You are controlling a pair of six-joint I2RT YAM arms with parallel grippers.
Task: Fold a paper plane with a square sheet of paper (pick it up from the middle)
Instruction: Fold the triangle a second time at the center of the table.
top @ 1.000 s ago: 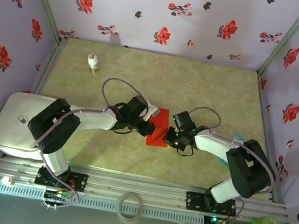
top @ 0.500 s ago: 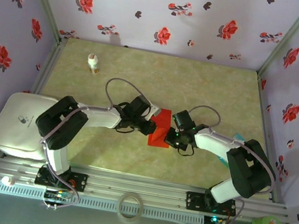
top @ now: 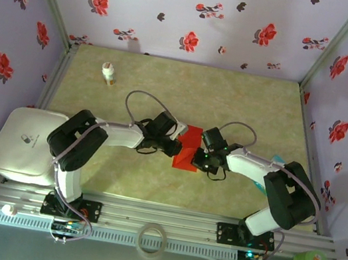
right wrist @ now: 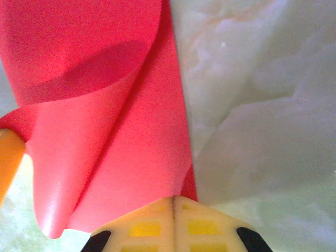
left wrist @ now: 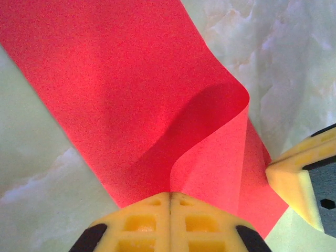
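Note:
The square sheet of paper (top: pixel 188 150) is bright red and lies mid-table between my two grippers, bowed up into a soft fold. In the left wrist view the sheet (left wrist: pixel 121 94) curls over itself, and my left gripper (left wrist: pixel 170 195) is shut with the bent paper running into the seam of its jaws. The yellow fingertip (left wrist: pixel 294 176) of the other arm shows at the right edge. My right gripper (right wrist: pixel 174 199) is shut on the sheet's opposite edge, and the red paper (right wrist: pixel 105 131) arches to its left. From above, the left gripper (top: pixel 175 146) and right gripper (top: pixel 199 157) nearly meet over the sheet.
A small white bottle (top: pixel 108 73) stands at the back left. A white pad (top: pixel 19 146) lies by the left arm's base, and a teal card (top: pixel 275 160) peeks out behind the right arm. A tape ring (top: pixel 152 239) and a green object (top: pixel 309 259) sit on the front rail.
My left arm has pushed a little to the right, bringing its gripper closer to the right one. The red sheet has bowed more between them. The right arm has barely moved.

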